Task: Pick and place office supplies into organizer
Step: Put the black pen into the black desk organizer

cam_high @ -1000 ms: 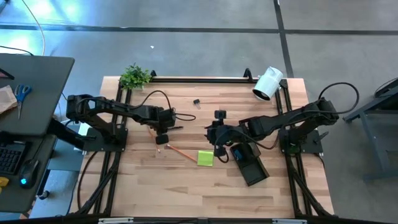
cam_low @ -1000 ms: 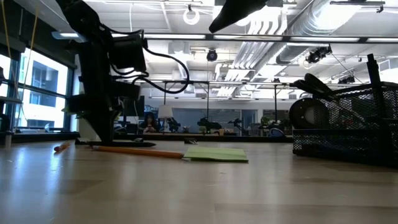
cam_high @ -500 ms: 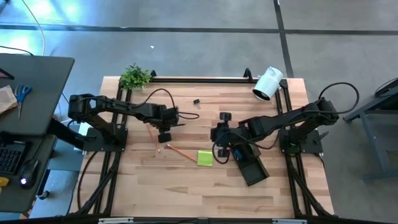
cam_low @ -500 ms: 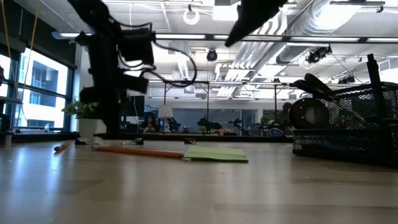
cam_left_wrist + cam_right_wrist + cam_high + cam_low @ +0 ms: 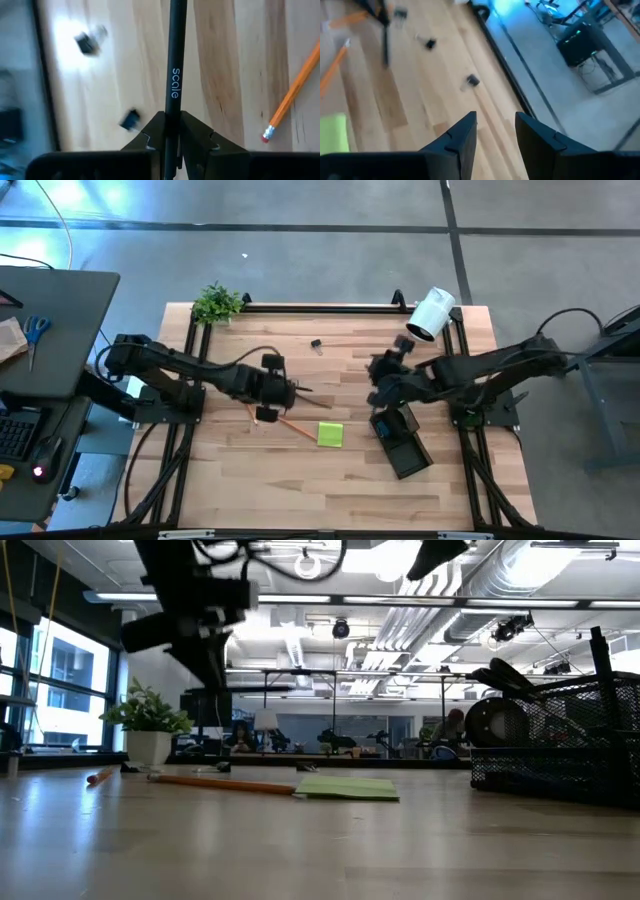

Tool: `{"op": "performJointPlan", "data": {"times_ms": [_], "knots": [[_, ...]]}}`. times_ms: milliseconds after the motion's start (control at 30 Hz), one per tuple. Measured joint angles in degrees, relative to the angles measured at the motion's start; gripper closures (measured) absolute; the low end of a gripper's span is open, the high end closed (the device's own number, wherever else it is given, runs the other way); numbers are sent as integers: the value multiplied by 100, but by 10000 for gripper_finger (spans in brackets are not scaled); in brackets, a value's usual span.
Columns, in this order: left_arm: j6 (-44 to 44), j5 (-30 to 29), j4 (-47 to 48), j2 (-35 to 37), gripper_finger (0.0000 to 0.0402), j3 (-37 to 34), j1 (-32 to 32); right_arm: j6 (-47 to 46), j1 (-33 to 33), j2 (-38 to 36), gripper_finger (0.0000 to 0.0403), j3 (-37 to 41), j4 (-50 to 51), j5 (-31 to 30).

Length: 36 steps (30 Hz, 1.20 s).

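Note:
My left gripper [image 5: 172, 120] is shut on a dark pen [image 5: 174, 60] printed "scale", above the middle left of the table [image 5: 283, 392]. The orange pencil [image 5: 290, 423] and the lime-green sticky-note pad [image 5: 330, 434] lie flat on the wood just nearer the front edge. The black organizer [image 5: 400, 442] stands to the right of the pad. My right gripper [image 5: 495, 122] hovers open with nothing between its fingers, above the table beyond the organizer [image 5: 375, 370]. Small black clips [image 5: 87, 42] [image 5: 131, 120] lie loose on the wood. My left gripper pinches the pen's barrel [image 5: 173, 102] between its two fingers. The pen runs crosswise to the fingers and sticks out toward the table's right [image 5: 300, 390]. The fingers slant downward. The pen is lifted clear of the wood.
A black clip [image 5: 316, 346] lies toward the far edge. A white cylindrical camera [image 5: 430, 313] sits at the far right corner and a small plant [image 5: 215, 302] at the far left. The near half of the table [image 5: 300, 490] shows bare wood.
My left gripper has risen and swung toward the table's right, rolling as it went, and the pen has come up clear of the wood with it. My right gripper has risen and drawn away from the organizer toward the far right.

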<state>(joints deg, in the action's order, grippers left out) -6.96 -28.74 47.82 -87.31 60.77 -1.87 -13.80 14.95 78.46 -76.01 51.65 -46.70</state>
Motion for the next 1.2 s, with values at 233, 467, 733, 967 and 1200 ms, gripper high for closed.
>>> {"op": "performJointPlan", "data": {"times_ms": [233, 467, 733, 967, 1200], "knots": [[-391, -240, -183, 2, 391, 274, -765, -280, -800, -312, 275, -2, -496, 2526], [-524, -252, -423, 9, 382, 478, -1071, -98, -1024, 650, 271, -4, -1568, 3936], [-147, -55, -268, 9, 381, 485, -1051, 35, -1086, 1539, 234, -4, -2401, 5064], [-134, 26, -516, 9, 381, 485, -1051, 51, -1153, 1813, 196, 0, -2887, 5374], [-317, 37, -526, 9, 386, 485, -1053, -286, -1333, 2053, 190, 0, -3287, 6015]]}}
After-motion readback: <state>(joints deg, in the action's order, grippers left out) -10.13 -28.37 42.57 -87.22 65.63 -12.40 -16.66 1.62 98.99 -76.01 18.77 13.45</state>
